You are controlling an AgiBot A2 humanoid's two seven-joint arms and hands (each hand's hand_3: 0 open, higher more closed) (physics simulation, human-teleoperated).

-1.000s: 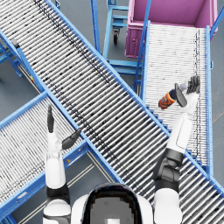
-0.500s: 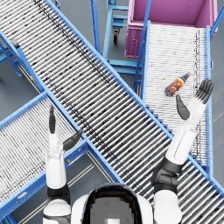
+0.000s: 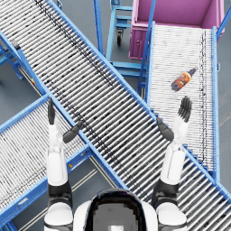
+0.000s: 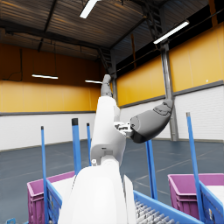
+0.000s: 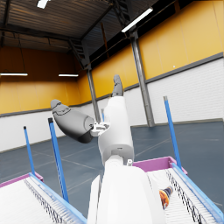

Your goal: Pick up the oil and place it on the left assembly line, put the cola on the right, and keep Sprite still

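Observation:
The cola bottle (image 3: pixel 182 80), dark with an orange label, lies on its side on the right assembly line (image 3: pixel 198 49), apart from both hands. A sliver of the cola bottle (image 5: pixel 165 197) shows past the forearm in the right wrist view. My right hand (image 3: pixel 178 119) is raised over the near part of that line, below the bottle, fingers spread and holding nothing; the same hand (image 5: pixel 94 118) points upward in its wrist view. My left hand (image 3: pixel 58 124) is raised over the left line's edge, spread and empty, as the left hand (image 4: pixel 131 118) also shows in its wrist view. No oil or Sprite is in view.
A wide centre conveyor (image 3: pixel 90 90) runs diagonally between the arms. The left assembly line (image 3: pixel 22 153) lies at lower left. A magenta bin (image 3: pixel 180 11) stands at the far end of the right line. Blue frame rails (image 3: pixel 146 58) border each conveyor.
My right hand let go of the cola bottle and drew back toward me. The bottle now lies on the right line, farther toward the magenta bin. The left arm has moved slightly forward.

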